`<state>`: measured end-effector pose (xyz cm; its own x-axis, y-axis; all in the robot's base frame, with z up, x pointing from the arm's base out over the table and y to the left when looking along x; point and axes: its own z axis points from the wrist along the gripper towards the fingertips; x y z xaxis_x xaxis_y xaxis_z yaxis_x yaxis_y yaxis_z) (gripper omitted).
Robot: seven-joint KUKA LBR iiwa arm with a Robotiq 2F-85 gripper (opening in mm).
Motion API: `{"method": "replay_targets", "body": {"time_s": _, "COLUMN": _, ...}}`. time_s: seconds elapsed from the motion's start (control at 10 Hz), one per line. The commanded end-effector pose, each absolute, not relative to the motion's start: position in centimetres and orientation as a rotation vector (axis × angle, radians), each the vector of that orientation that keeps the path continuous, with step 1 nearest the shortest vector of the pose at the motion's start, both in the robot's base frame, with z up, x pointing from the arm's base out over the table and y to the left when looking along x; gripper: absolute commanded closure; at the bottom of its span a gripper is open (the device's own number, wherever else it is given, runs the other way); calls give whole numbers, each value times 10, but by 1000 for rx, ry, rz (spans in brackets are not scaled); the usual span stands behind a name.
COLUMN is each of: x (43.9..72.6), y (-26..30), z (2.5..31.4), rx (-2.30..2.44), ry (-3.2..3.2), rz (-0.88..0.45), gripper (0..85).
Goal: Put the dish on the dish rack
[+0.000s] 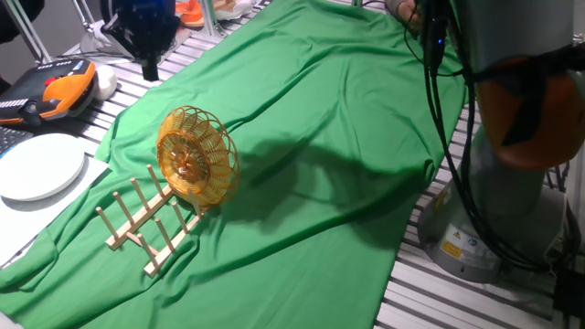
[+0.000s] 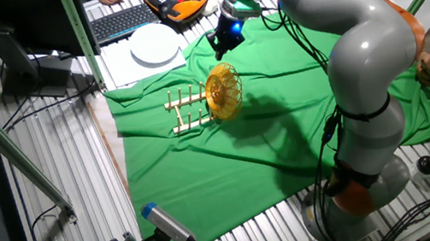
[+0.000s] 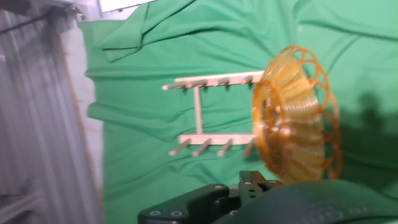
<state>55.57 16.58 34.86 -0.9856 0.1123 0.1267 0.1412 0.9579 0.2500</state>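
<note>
The golden-yellow woven lattice dish (image 1: 196, 157) stands on edge at the right end of the light wooden pegged dish rack (image 1: 146, 219), left of centre in one fixed view, so placement looks done. The black gripper (image 2: 224, 39) hovers above, apart from it; whether its 2 fingers are spread cannot be told.

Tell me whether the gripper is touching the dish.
Apart. The other fixed view shows the gripper raised above and behind the dish, green cloth visible between them; the dish stands upright at the dish rack's end.
</note>
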Motion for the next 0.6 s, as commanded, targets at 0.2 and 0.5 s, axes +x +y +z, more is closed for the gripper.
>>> {"method": "replay_targets", "body": {"time_s": 0.2, "x": 561, "y": 165, "z": 346, "rx": -97, "ry": -3015, "rz": -345, "gripper": 850}}
{"method": "replay_targets", "body": {"time_s": 0.5, "x": 563, "y": 172, "z": 347, "rx": -42, "ry": -3044, "rz": -335, "gripper": 850}}
